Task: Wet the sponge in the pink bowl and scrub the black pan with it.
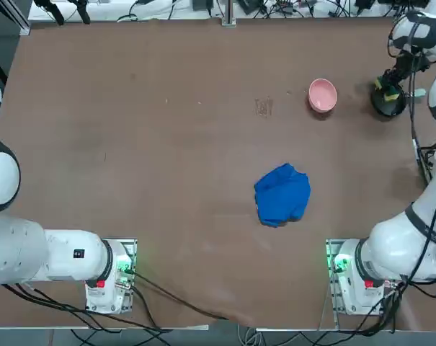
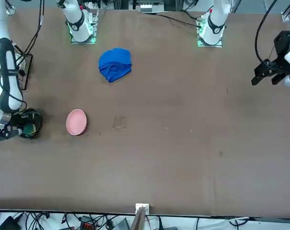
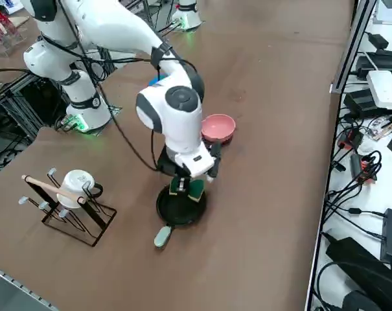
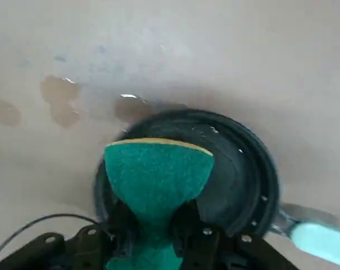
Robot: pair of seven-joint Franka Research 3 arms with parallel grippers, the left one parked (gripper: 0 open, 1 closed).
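At the table's far right, the black pan point(image 1: 388, 107) point(image 3: 181, 208) lies with its pale handle point(image 3: 162, 236) pointing away from the pink bowl point(image 1: 322, 94) point(image 3: 218, 127). My right gripper point(image 3: 186, 186) point(image 4: 155, 225) hangs straight down over the pan, shut on the sponge point(image 4: 157, 174) point(image 3: 188, 189). The sponge's green face shows, with a thin yellow edge, and it is pinched in at the fingers. The sponge sits low over the pan's point(image 4: 240, 174) rim on the bowl side; I cannot tell whether it touches. In the front view the pan point(image 2: 30, 129) and bowl point(image 2: 76, 121) are at the left.
A crumpled blue cloth point(image 1: 282, 194) point(image 2: 115, 64) lies mid-table, nearer the arm bases. Wet spots point(image 4: 57, 101) mark the table beside the pan. A wire rack holding a white mug point(image 3: 76, 184) stands at the table's right edge, past the pan.
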